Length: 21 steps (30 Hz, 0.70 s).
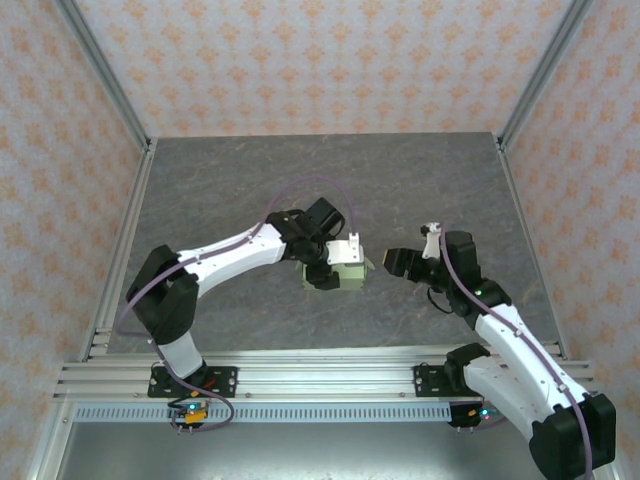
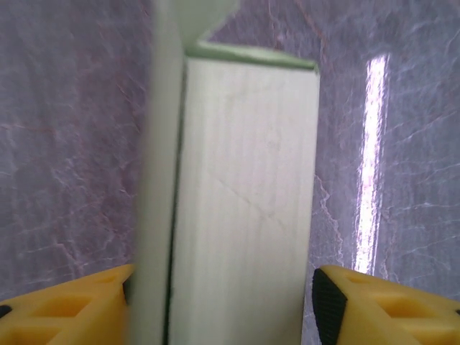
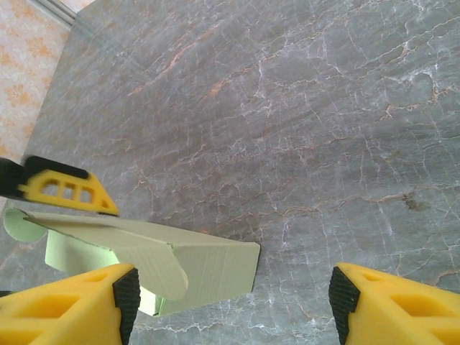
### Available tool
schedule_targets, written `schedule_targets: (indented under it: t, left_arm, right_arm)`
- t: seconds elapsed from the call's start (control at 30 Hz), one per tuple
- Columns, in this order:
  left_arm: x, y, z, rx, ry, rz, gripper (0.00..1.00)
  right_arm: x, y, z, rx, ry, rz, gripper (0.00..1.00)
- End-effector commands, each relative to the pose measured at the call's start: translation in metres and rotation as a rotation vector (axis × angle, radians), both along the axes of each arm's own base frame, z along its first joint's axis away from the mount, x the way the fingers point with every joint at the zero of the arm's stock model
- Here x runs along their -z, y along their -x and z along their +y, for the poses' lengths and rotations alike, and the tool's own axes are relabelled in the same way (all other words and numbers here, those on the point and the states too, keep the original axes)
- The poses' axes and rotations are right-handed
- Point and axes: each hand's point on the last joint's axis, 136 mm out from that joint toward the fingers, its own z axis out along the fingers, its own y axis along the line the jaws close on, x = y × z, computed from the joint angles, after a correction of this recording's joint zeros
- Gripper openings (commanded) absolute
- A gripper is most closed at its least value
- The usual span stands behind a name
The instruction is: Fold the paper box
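Paper box (image 1: 340,272) showed pale green, plain, faint ribbing. Table (image 1: 250,180) was grey marble pattern, whitish and rusty veins. Walls (image 1: 300,60) were pale pink, orange floral repeat. Arms (image 1: 235,250) were white, black joints. Left gripper fingers (image 2: 388,309), right gripper fingers (image 3: 402,302) were yellow, black pads. Cables (image 1: 300,182) were lilac. Frame rails (image 1: 320,372) were silver.

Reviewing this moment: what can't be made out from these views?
- Top view: the paper box sits partly under the left gripper. It is too small here to tell how far it is folded.
- Left wrist view: the near flap is blurred and the frame's bottom edge cuts off the box, so contact with the fingers is unclear.
- Right wrist view: one finger of the right gripper hides the box's lower-left corner.
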Motion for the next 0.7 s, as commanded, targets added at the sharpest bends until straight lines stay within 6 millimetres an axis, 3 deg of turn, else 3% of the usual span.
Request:
schedule_targets:
  t: [0.0, 0.1, 0.2, 0.33, 0.4, 0.43, 0.53, 0.6, 0.67]
  left_arm:
    - [-0.025, -0.006, -0.004, -0.011, 0.097, -0.049, 0.68]
    - [-0.046, -0.011, -0.005, -0.070, 0.177, -0.093, 0.69]
    - [-0.085, -0.022, 0.002, -0.244, 0.298, -0.154, 0.69]
    - [-0.124, -0.029, 0.037, -0.532, 0.407, -0.231, 0.70]
    - [-0.125, -0.027, 0.058, -0.665, 0.428, -0.234, 0.74]
    - [-0.122, -0.026, 0.072, -0.746, 0.432, -0.242, 0.98]
    - [-0.089, -0.016, 0.114, -0.996, 0.425, -0.213, 1.00]
    - [-0.073, -0.004, 0.118, -1.017, 0.471, -0.168, 1.00]
    - [-0.073, 0.000, 0.122, -1.028, 0.525, -0.175, 1.00]
  right_arm:
    - [0.001, 0.000, 0.002, -0.034, 0.020, 0.000, 0.72]
    - [-0.002, -0.002, 0.009, -0.071, 0.019, 0.010, 0.71]
    - [-0.008, -0.004, 0.017, -0.117, 0.043, 0.001, 0.69]
    - [-0.020, -0.002, 0.026, -0.186, 0.051, -0.046, 0.68]
    - [-0.022, 0.000, 0.032, -0.221, 0.054, -0.058, 0.68]
    - [-0.022, 0.000, 0.033, -0.222, 0.058, -0.058, 0.68]
    - [-0.019, 0.000, 0.035, -0.212, 0.084, -0.059, 0.66]
    - [-0.015, 0.001, 0.036, -0.207, 0.113, -0.064, 0.66]
    - [-0.009, 0.000, 0.037, -0.194, 0.124, -0.069, 0.67]
